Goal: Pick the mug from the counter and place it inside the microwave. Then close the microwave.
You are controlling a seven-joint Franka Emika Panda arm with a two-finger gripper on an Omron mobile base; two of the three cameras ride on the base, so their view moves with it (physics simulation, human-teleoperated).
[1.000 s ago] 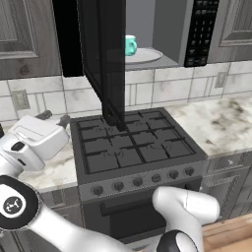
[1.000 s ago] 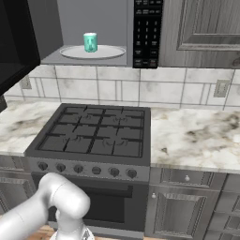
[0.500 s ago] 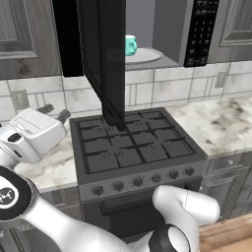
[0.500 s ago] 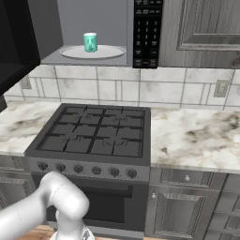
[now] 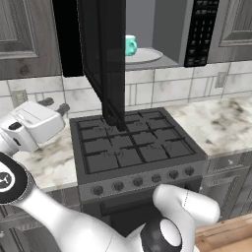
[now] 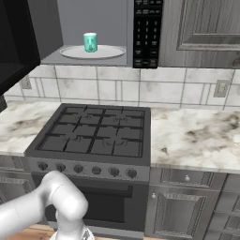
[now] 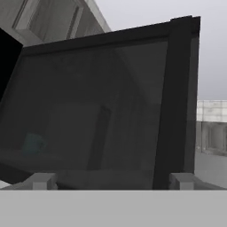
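The teal mug (image 5: 130, 45) (image 6: 90, 42) stands upright on the white turntable plate (image 6: 108, 52) inside the microwave (image 6: 145, 33). The black microwave door (image 5: 106, 54) is swung wide open and juts out over the stove. My gripper (image 5: 55, 105) is open and empty, low and to the left of the door, on its outer side. In the hand view the door's dark outer face (image 7: 106, 102) is close ahead, between my spread fingertips (image 7: 42, 181). The mug (image 7: 33, 144) shows faintly through the glass. The marble counter (image 6: 197, 136) lies on both sides of the stove.
A black gas stove (image 6: 93, 136) sits under the microwave, its knobs along the front. Grey wall cabinets (image 6: 206, 28) flank the microwave, with grey drawers (image 6: 187, 206) below the counter. A tiled backsplash (image 5: 162, 88) has outlets in it.
My hand has risen slightly at the left of the open door. The mug, plate and door have not moved.
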